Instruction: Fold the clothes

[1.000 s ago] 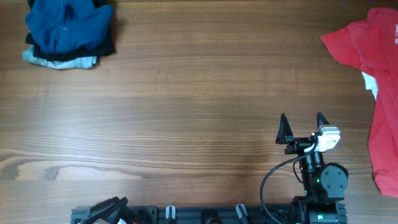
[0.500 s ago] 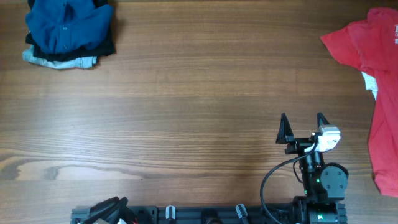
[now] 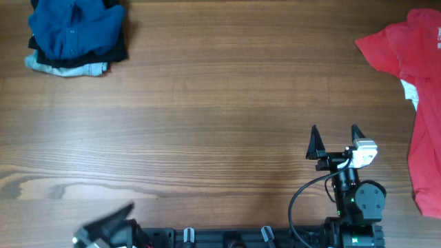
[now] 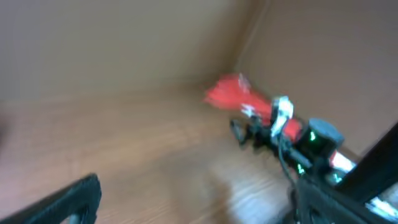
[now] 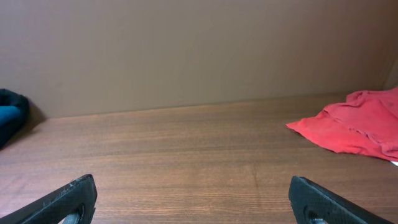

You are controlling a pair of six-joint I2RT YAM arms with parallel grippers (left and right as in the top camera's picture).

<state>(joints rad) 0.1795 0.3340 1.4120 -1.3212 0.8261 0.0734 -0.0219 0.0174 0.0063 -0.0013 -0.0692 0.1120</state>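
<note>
A deep-blue collared shirt (image 3: 74, 31) lies bunched on top of a black piece (image 3: 118, 52) and a pale-blue piece (image 3: 65, 67) at the table's far left corner. A red T-shirt (image 3: 422, 83) lies spread at the right edge; it also shows in the right wrist view (image 5: 357, 124) and, blurred, in the left wrist view (image 4: 233, 93). My right gripper (image 3: 335, 141) is open and empty over bare wood near the front, its jaws wide apart in its wrist view (image 5: 193, 202). My left gripper (image 3: 103, 229) is a blur at the front left edge; it looks open and empty.
The wooden table (image 3: 207, 124) runs between the two piles. A brown wall (image 5: 186, 50) closes the far side. The arms' base rail (image 3: 234, 238) lies along the front edge, with a black cable (image 3: 298, 200) looping beside the right arm (image 4: 283, 130).
My left gripper has started moving at the front left edge and now shows blurred, shifted a little left. The right arm and the clothes have not moved.
</note>
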